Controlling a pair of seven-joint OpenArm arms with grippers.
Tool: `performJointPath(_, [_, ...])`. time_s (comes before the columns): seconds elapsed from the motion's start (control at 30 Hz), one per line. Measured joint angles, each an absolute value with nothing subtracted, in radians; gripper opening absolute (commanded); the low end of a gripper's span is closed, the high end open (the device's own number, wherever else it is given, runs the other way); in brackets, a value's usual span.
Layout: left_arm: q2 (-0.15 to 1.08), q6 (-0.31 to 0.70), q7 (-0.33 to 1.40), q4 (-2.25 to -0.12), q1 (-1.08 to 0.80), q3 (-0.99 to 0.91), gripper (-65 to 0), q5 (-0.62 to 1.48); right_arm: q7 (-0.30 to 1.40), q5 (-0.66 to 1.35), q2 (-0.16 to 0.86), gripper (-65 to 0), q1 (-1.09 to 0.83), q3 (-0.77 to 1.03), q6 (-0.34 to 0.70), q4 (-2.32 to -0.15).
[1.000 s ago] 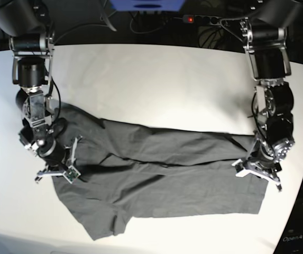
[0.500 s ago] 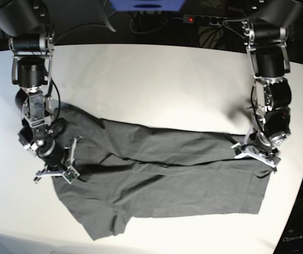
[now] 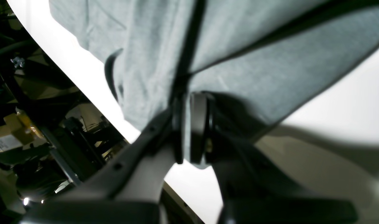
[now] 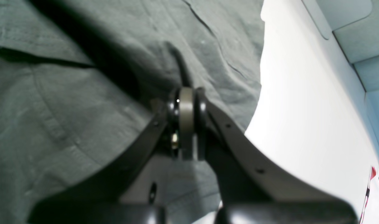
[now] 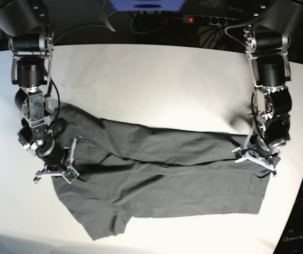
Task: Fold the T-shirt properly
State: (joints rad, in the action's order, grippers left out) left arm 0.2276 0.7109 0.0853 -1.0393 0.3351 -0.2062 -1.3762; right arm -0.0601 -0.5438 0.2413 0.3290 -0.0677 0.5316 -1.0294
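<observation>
1. One dark charcoal T-shirt (image 5: pixel 162 180) lies spread across the near half of the white table (image 5: pixel 156 84), long side running left to right in the base view, with a lengthwise fold crossing its middle and a short sleeve (image 5: pixel 106 222) sticking out toward the front edge.
2. Its far-left corner rises slightly off the surface where the right gripper (image 5: pixel 61 170) has hold of it.
3. From the right wrist view, that right gripper (image 4: pixel 186 102) has its fingers (image 4: pixel 203 109) pressed together with a ridge of grey cloth pinched up between them; wrinkled fabric fills most of that view, with bare table off to one side.
4. At the opposite end, the left gripper (image 5: pixel 254 159) sits on the shirt's upper corner, near the table's curved edge.
5. In the left wrist view the left gripper (image 3: pixel 189 124) is also closed tight on a bunched edge of the shirt, the cloth stretching away from the pinch in taut folds.
6. Beyond the table's far rim, a power strip (image 5: pixel 201 19) with a red light lies among dark cables.
</observation>
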Motion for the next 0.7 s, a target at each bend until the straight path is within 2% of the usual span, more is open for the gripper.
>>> performJointPath(0.07, [0.227, 0.708, 0.085, -1.001, 0.347, -0.206, -62.4, -1.376, -0.060, -0.544, 0.241, -64.7, 0.329, -0.068, 0.531, -1.029])
performJointPath(0.13, [0.226, 0.627, 0.086, -0.941, 0.385, -0.212, -62.4, -1.372, -0.060, -0.545, 0.242, -64.7, 0.329, -0.068, 0.531, -1.029])
performJointPath(0.27, [0.222, 0.305, 0.084, -0.791, 0.506, -0.213, -62.4, -1.289, -0.062, -0.545, 0.244, -64.7, 0.330, -0.068, 0.532, -1.029])
performJointPath(0.37, [0.223, 0.179, 0.092, -0.756, 0.576, -0.213, -62.5, -1.248, -0.057, -0.544, 0.244, -64.7, 0.329, -0.068, 0.532, -1.029])
performJointPath(0.6, [0.221, 0.179, 0.093, -0.907, 0.546, -0.213, -62.5, -1.193, -0.056, -0.544, 0.244, -64.7, 0.304, -0.068, 0.532, -1.029])
performJointPath(0.7, [0.229, 0.313, 0.094, -0.950, 0.505, -0.213, -62.5, -1.200, -0.060, -0.544, 0.244, -64.7, 0.308, -0.068, 0.531, -1.029])
